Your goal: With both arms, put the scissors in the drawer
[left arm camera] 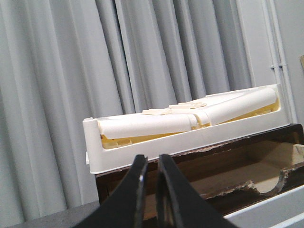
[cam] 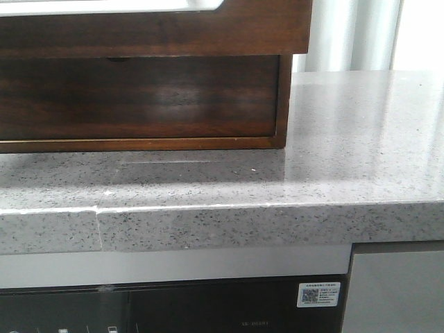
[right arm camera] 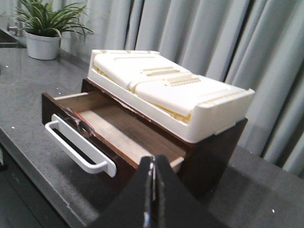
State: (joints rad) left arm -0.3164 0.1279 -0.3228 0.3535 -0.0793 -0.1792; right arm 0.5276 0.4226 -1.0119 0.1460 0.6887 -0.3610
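The drawer (right arm camera: 114, 130) stands pulled out of a dark wooden cabinet (right arm camera: 213, 152) on a speckled grey counter (right arm camera: 28, 118), a white handle (right arm camera: 78, 149) on its front. A cream plastic tray (right arm camera: 190, 102) sits on top. A potted plant (right arm camera: 42, 28) stands far off. The right gripper (right arm camera: 153, 190) has its fingers pressed together.

Wide dark brown wooden drawer (right arm camera: 118, 130) is sitting pulled out of its cabinet, interior showing bare wood grain. White bar handle is showing on its front. Glossy grained front (cam: 139, 97) is facing the front camera. Scissors aren't showing in any view.
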